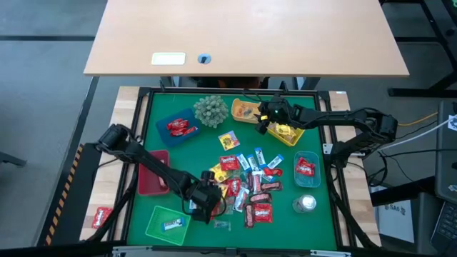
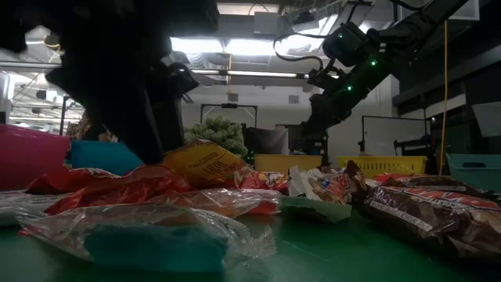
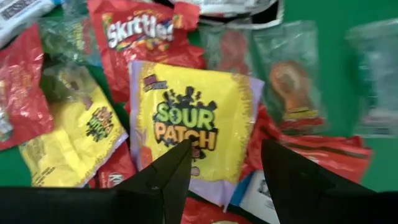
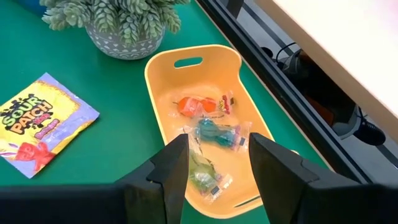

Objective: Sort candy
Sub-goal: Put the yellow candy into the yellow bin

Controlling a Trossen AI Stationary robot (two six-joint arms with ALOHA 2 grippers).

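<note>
Candy (image 1: 246,187) lies heaped on your green desk (image 1: 200,153) toward its near edge, a loose pile of red, yellow, blue-white and clear packets that spreads from the middle toward the right side. You have more of it already in trays: red packets in the blue tray (image 1: 178,127) near the far left corner, clear-wrapped sweets in the yellow tray (image 4: 163,81) at the far edge, a red packet in the light blue tray (image 1: 306,170) on the right side, and one blue-white piece in the green tray (image 1: 167,224) at the near left corner. A lone yellow packet (image 1: 228,140) sits apart from the heap, between the pile and the plant (image 1: 211,111) at the far edge.

Your left pincer (image 3: 225,163) hangs low over the left part of the heap, its jaws released and spread either side of a yellow Sour Patch packet (image 3: 193,127), with a red Skittles packet (image 3: 140,37) just beyond; nothing is between the fingers (image 3: 171,177).

Your right pincer (image 4: 217,158) is raised above the yellow tray at the far edge, jaws parted and carrying nothing, with an orange sweet (image 4: 189,106) and greenish sweets (image 4: 217,134) lying in the tray below it

A red tray (image 1: 152,175) stands on the left side beside the left arm
</note>
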